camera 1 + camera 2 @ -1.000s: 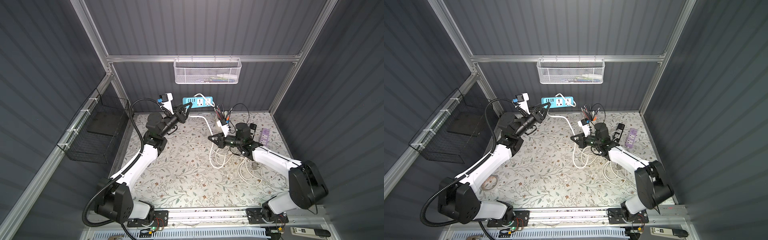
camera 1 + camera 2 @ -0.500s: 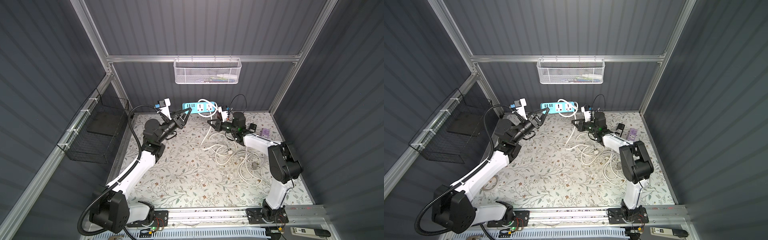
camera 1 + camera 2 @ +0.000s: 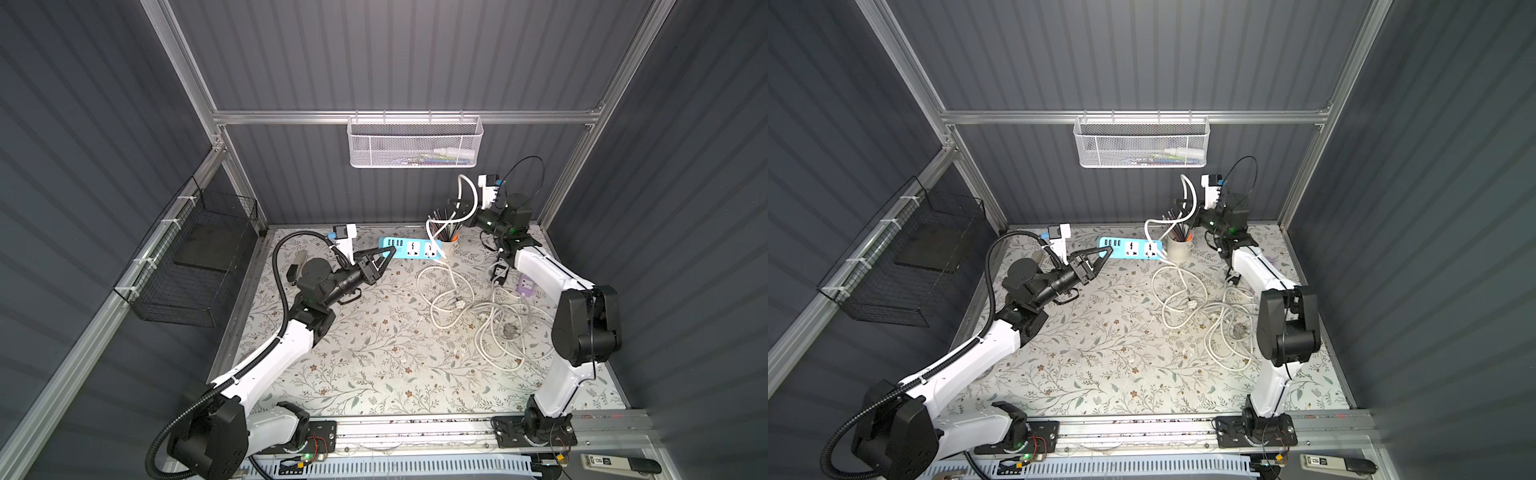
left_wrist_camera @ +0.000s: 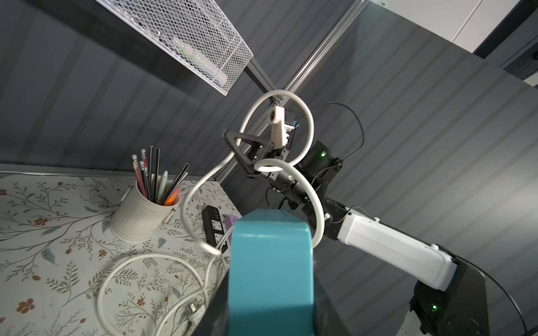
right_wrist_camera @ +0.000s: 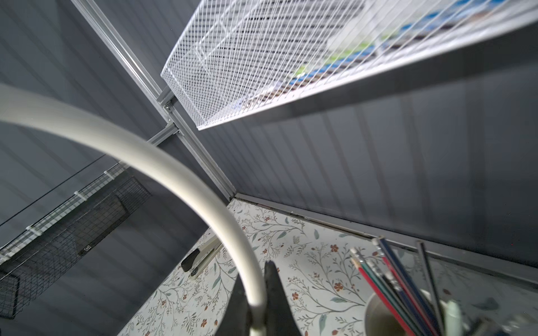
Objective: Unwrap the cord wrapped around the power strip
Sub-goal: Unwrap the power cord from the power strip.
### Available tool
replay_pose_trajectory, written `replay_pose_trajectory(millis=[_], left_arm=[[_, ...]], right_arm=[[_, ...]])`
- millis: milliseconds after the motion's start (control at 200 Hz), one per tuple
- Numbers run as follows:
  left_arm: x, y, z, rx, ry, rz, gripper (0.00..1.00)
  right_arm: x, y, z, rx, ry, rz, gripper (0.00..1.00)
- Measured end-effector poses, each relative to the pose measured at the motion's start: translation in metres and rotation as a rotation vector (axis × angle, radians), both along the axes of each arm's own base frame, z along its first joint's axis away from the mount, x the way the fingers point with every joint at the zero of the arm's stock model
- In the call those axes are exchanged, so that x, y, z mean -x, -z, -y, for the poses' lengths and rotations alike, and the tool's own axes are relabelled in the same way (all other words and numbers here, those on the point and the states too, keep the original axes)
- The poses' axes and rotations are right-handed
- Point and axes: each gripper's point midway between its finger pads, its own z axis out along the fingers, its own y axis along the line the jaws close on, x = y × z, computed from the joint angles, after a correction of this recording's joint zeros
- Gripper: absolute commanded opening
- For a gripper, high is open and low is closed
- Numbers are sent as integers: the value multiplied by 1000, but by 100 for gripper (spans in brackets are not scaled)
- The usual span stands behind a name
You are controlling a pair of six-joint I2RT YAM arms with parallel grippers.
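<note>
The teal power strip (image 3: 409, 248) (image 3: 1129, 249) is held level near the back of the table, and my left gripper (image 3: 391, 249) (image 3: 1110, 248) is shut on its left end. In the left wrist view the strip (image 4: 270, 276) fills the foreground and hides the jaws. The white cord (image 3: 466, 195) (image 4: 302, 116) rises in a loop by the back wall, pinched in my shut right gripper (image 3: 454, 203) (image 3: 1177, 203) (image 5: 257, 305). One strand crosses the strip's right end. The rest of the cord (image 3: 469, 307) lies in loose coils on the table.
A white cup of pencils (image 3: 446, 243) stands right beside the strip's right end, under the raised cord. A white mesh basket (image 3: 415, 143) hangs on the back wall above. A black wire basket (image 3: 195, 257) hangs on the left wall. A stapler (image 3: 297, 264) and a purple adapter (image 3: 525, 284) lie on the table.
My right gripper has gone from mid-table back and up to the rear wall, lifting the cord into a loop. My left gripper has lowered the strip toward the table.
</note>
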Motion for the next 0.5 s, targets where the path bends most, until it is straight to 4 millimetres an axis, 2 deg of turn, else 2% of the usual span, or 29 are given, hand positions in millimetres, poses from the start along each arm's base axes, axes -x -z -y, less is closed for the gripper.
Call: replay_pose_trajectory(millis=[95, 195, 295, 395, 500], left_arm=[[-4, 7, -4, -30, -36, -5, 0], [-12, 15, -9, -67, -92, -7, 0], [-22, 19, -15, -104, -151, -3, 0], [-37, 16, -23, -136, -214, 17, 0], [-52, 8, -30, -161, -277, 48, 0]], right_arm=[[17, -28, 21, 11, 39, 35, 0], [48, -59, 37, 37, 79, 85, 0], [79, -77, 45, 75, 115, 105, 0], [104, -77, 53, 112, 153, 82, 0], [123, -60, 61, 142, 190, 10, 0]])
